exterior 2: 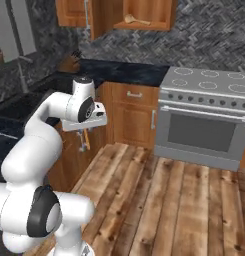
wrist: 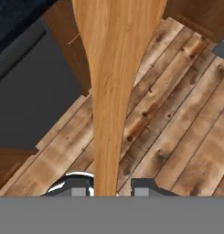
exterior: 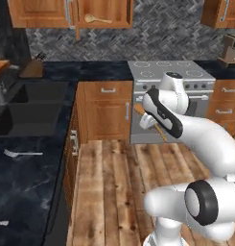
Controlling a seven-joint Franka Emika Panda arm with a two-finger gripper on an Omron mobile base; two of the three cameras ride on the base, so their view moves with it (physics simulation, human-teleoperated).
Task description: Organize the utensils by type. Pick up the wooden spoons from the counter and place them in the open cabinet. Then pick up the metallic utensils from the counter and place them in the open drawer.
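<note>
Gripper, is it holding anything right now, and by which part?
Yes: the gripper is shut on a wooden spoon, pinching its narrow handle, with the wider end pointing away from the hand.

The white arm point(exterior 2: 39, 145) folds at frame left; its gripper point(wrist: 112, 188) points down just left of centre, fingers clamped on a wooden spoon point(wrist: 114, 77).

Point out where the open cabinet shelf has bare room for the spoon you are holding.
The end effector grips a wooden spoon. In the open cabinet, another spoon lies on the shelf's left and middle; bare board shows to its right, up to the cabinet's right wall. That patch looks the freest; the left is crowded.
</note>
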